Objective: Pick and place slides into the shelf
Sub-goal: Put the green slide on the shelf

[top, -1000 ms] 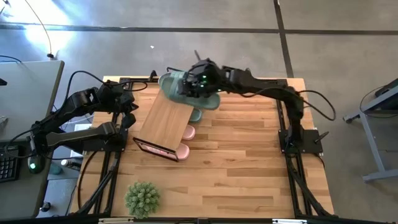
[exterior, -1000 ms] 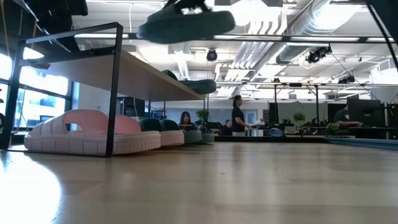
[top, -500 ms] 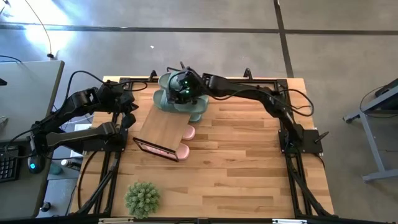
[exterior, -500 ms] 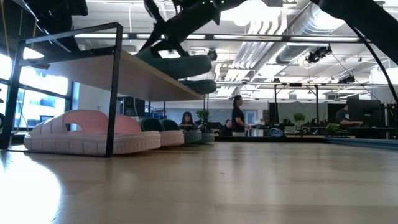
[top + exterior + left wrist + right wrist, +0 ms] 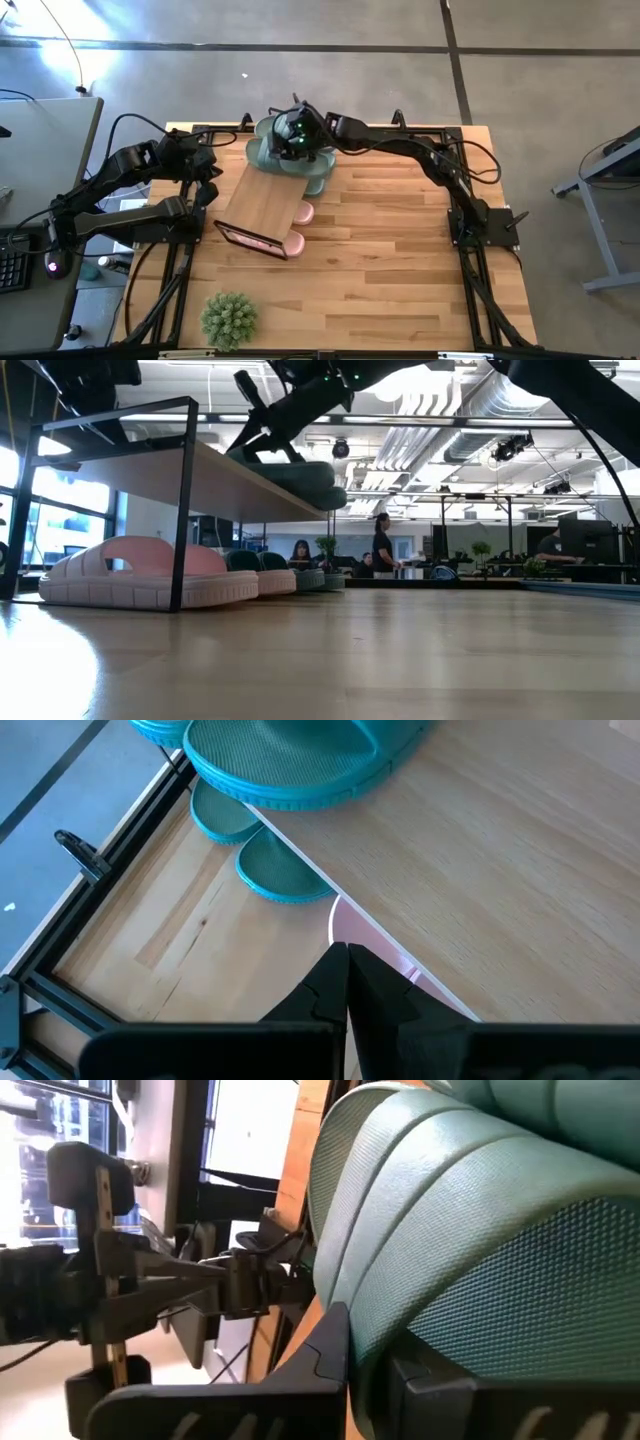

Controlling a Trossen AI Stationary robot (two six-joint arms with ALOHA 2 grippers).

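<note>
Sage-green slides, pink slides, light bamboo shelf, black frame.

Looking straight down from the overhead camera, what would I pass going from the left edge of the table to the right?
Left gripper → spiky plant ball → shelf → right gripper, shut on a green slide at the shelf's far end → right arm's base.

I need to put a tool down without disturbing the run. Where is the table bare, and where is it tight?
Bare wood runs from the shelf across to the right arm's base, and between the plant ball and that side. It is crowded at the shelf's far end, where the right gripper holds a green slide onto the board, and under the shelf.
</note>
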